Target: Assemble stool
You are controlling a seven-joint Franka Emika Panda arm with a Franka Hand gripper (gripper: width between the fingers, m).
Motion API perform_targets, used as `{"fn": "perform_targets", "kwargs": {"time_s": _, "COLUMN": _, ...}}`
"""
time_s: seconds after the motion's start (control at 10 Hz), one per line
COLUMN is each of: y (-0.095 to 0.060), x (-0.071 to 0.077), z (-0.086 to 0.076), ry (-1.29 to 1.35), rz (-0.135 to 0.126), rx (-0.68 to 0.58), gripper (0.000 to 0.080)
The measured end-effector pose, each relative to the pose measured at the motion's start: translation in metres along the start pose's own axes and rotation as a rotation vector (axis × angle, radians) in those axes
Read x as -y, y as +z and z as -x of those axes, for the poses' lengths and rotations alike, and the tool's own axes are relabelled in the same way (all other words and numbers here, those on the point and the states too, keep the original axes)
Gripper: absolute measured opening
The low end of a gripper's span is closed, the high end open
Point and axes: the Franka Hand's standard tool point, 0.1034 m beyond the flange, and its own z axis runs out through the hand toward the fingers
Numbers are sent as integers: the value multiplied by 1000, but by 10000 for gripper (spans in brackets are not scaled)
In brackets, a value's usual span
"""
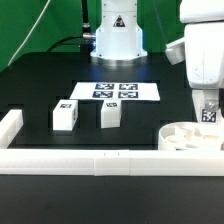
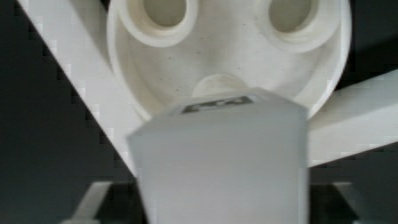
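In the exterior view the gripper (image 1: 208, 106) hangs at that view's right, straight above the round seat (image 1: 178, 138). The seat lies flat on the table (image 1: 40, 95), just behind the front rail (image 1: 100, 160). A tagged leg (image 1: 209, 116) stands upright at the fingers, its long axis pointing straight down at the seat. I judge that the coming move is a push or twist along that same line, not a reach sideways. A second leg (image 1: 66, 115) and a third leg (image 1: 110, 113) stand well apart from the seat toward the view's left, in front of the marker board (image 1: 118, 91). This view does not show whether the upright leg's lower end already sits in the seat. The wrist view looks down along the leg (image 2: 222, 165), which fills the middle of the picture. Beyond it lies the seat (image 2: 222, 60) with two holes (image 2: 160, 15) open and empty, which the exterior view does not show. Neither view shows the fingertips plainly, so I cannot tell whether they pinch the leg or merely flank it.
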Motion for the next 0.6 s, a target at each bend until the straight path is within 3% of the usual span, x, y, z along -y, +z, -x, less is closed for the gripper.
{"fn": "perform_targets", "kwargs": {"time_s": 0.5, "y": 0, "x": 0, "z": 1, "ry": 77, "rz": -1, "rx": -1, "gripper": 337}}
{"fn": "perform_targets", "kwargs": {"time_s": 0.6, "y": 2, "x": 1, "z": 0, "ry": 238, "rz": -8, "rx": -7, "gripper": 337}}
